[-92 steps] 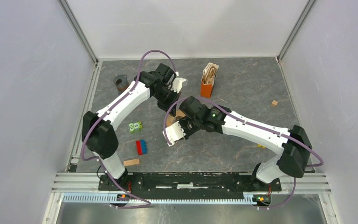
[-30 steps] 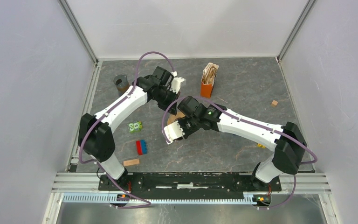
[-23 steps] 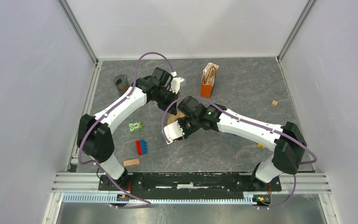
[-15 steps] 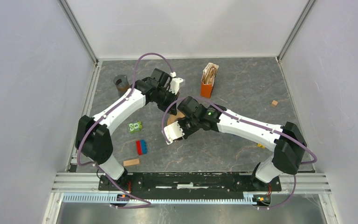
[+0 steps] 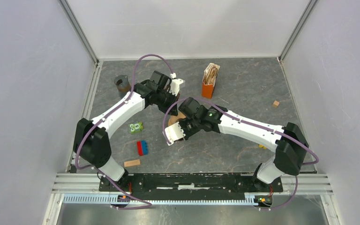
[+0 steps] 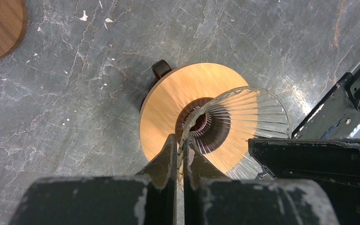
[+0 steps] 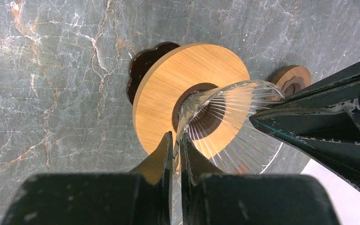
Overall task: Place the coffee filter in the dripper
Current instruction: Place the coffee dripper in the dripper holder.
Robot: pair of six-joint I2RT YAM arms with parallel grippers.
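Left wrist view shows the left claw (image 6: 180,150) clamped on the rim of the dripper (image 6: 253,112), right claw (image 7: 177,140) clamped likewise, while the coffee filters (image 5: 211,72) stand in an orange holder (image 5: 207,90) farther back-right, nearer the left claw.

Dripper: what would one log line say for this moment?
left gripper: shut on dripper rim | right gripper: shut on same rim | coffee filters: in orange holder | dripper: empty
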